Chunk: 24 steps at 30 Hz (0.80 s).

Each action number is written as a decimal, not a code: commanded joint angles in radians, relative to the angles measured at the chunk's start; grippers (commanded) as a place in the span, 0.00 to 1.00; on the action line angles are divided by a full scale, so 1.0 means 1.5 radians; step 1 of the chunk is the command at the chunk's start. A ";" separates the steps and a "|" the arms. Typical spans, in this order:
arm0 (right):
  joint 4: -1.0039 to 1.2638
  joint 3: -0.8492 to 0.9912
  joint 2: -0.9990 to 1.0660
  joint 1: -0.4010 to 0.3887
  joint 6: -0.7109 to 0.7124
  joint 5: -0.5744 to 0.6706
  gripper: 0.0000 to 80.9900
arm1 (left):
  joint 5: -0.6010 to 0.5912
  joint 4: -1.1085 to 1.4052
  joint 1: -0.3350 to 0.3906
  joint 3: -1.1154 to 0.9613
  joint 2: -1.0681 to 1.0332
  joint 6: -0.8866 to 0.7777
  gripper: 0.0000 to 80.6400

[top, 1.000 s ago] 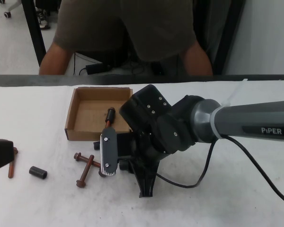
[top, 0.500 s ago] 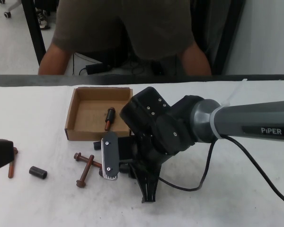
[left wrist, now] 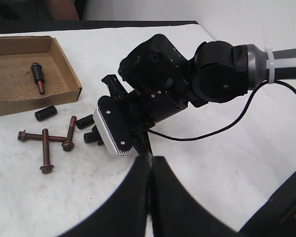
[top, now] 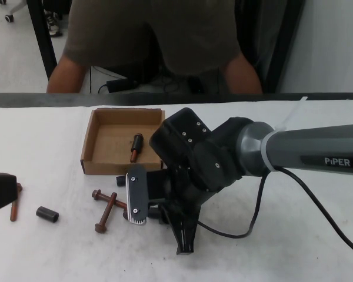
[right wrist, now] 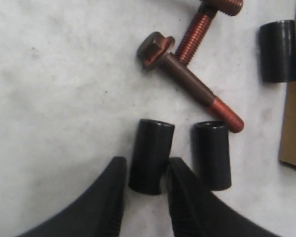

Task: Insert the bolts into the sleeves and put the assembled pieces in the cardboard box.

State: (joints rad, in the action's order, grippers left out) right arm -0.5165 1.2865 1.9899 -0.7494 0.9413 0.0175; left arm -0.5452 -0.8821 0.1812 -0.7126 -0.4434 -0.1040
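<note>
My right gripper (right wrist: 147,190) has just dropped lower, near the middle of the high view, right below the cardboard box (top: 89,154). Its fingers (right wrist: 111,197) are a little apart, one on each side of a black sleeve (right wrist: 152,150) lying flat on the white table. They look very close to it, but I don't think I am squeezing yet. A second sleeve (right wrist: 212,155) lies just beside it, and a copper bolt (right wrist: 190,89) is near. So I am ready to grab. My left gripper (left wrist: 150,190) is closed on nothing. One finished piece (top: 135,145) is already in the box.
</note>
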 commanded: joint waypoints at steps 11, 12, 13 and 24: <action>-0.038 0.016 0.036 -0.021 0.006 -0.026 0.28 | 0.003 0.002 0.002 0.001 0.005 -0.003 0.01; -0.039 0.016 0.036 -0.025 0.006 -0.029 0.23 | 0.003 0.002 0.002 0.001 0.005 -0.003 0.01; -0.040 0.016 0.036 -0.026 0.006 -0.036 0.17 | 0.003 0.002 0.002 0.001 0.005 -0.003 0.01; -0.140 0.062 0.004 -0.056 -0.050 -0.138 0.00 | 0.001 -0.064 0.002 -0.001 0.005 -0.007 0.01</action>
State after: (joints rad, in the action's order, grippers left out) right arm -0.6216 1.3528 2.0185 -0.8178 0.9274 -0.1646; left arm -0.5452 -0.9505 0.1812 -0.7126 -0.4434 -0.1056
